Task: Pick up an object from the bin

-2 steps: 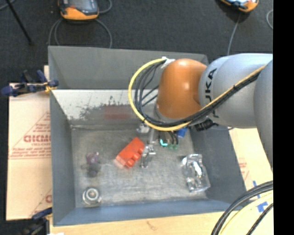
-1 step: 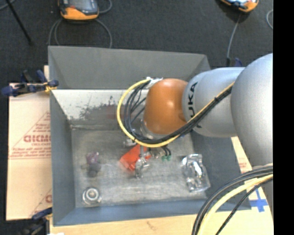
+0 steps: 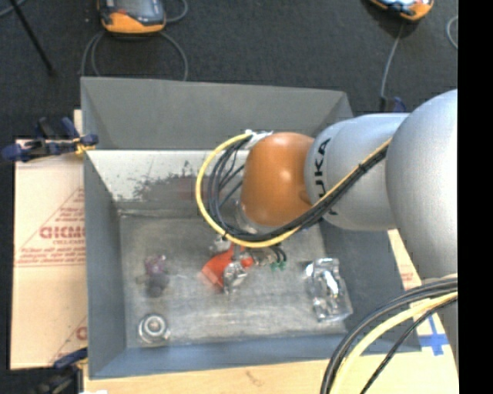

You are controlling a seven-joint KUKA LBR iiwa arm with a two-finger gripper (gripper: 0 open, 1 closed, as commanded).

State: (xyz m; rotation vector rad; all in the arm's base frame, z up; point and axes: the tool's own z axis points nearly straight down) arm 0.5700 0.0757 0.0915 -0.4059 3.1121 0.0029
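The hand [image 3: 235,277] sits low in the grey metal bin [image 3: 102,254], just beside a small red-orange wedge [image 3: 214,269]. Open or closed, I cannot tell.

Odds and ends in my bin [image 3: 208,115] and out on the floor past it

On the left of the bin floor I see a small purple thing [image 3: 156,267]. Nearer the front, in the left corner, a round silver cap [image 3: 153,327] lies flat. On the right side a clear shiny plastic piece [image 3: 323,288] lies close to the right wall, with a tiny green bit [image 3: 277,265] just beside it toward the middle. Beyond the far wall, on the dark floor [image 3: 254,46], sit two orange-and-black devices, one device [image 3: 132,14] at the view's top left and the other device [image 3: 402,6] at its top right, well apart.
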